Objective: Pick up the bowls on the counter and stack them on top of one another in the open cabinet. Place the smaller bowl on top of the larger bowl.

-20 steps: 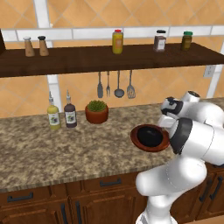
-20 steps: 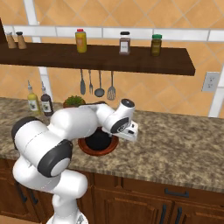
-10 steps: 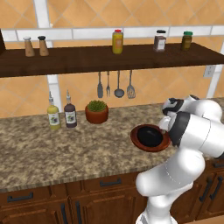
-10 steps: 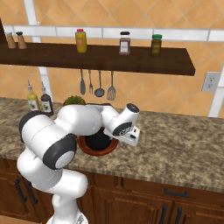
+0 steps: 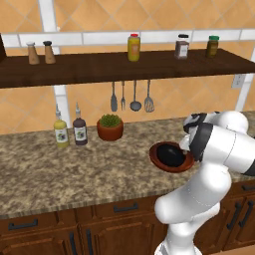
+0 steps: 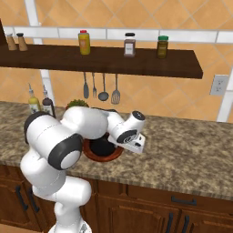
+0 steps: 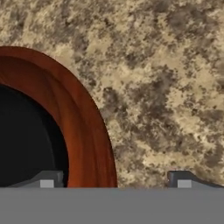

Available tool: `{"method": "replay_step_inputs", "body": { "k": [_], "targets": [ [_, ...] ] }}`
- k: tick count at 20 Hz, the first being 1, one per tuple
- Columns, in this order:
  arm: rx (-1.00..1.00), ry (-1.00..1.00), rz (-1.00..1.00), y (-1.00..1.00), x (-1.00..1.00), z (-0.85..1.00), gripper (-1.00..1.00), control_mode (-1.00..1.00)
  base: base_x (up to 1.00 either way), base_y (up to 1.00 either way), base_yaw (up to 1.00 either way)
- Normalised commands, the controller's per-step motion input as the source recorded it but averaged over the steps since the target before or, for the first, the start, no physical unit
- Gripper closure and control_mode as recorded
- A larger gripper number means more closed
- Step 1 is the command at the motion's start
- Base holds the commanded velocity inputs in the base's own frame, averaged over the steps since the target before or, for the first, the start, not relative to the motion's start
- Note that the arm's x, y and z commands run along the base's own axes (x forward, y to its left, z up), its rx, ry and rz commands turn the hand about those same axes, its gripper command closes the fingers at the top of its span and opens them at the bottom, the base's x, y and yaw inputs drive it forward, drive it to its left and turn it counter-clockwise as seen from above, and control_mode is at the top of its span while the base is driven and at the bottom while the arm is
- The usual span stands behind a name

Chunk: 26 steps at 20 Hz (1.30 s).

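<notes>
The small glossy black bowl (image 5: 172, 154) (image 6: 100, 146) (image 7: 26, 140) sits inside the wide reddish-brown bowl (image 5: 156, 159) (image 6: 97, 157) (image 7: 87, 122) on the granite counter (image 5: 74, 174) (image 6: 191, 150) (image 7: 166, 87). My gripper (image 7: 113, 181) (image 6: 132, 146) hangs just above the brown bowl's right rim. It is open. One fingertip (image 7: 43, 179) is over the black bowl and the other is out over bare counter, so the rim lies between them. Nothing is held. The dark wooden shelf (image 5: 124, 69) (image 6: 113, 61) runs along the wall above.
Spice jars (image 5: 133, 47) (image 6: 129, 44) stand on the shelf. Utensils (image 5: 135, 97) hang under it. A terracotta plant pot (image 5: 110, 127) and two bottles (image 5: 69, 132) stand on the counter to the left. A wall outlet (image 6: 220, 85) is at the right.
My hand has sunk a little and moved slightly right, ending closer over the brown bowl's rim. The bowls have shifted slightly right.
</notes>
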Motion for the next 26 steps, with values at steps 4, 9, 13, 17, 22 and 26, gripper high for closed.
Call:
{"method": "replay_step_inputs", "body": {
  "k": [4, 9, 13, 17, 22, 26],
  "targets": [
    [0.00, 0.00, 0.00, 0.21, 0.00, -0.15, 1.00, -1.00, 0.00, 0.00, 0.00],
    [0.00, -0.01, 0.00, 0.05, -0.01, -0.01, 1.00, -1.00, 0.00, 0.00, 0.00],
    [0.03, -0.02, 0.00, 0.00, -0.19, 0.00, 1.00, -1.00, 0.00, 0.00, 0.00],
    [0.08, 0.00, -0.02, 0.00, -0.37, 0.14, 1.00, -1.00, 0.00, 0.00, 0.00],
    [0.09, 0.02, -0.09, 0.00, -0.28, 0.22, 1.00, -1.00, 0.00, 0.00, 0.00],
    [0.10, 0.07, -0.17, 0.00, -0.11, 0.22, 1.00, -1.00, 0.00, 0.00, 0.00]
  ]
}}
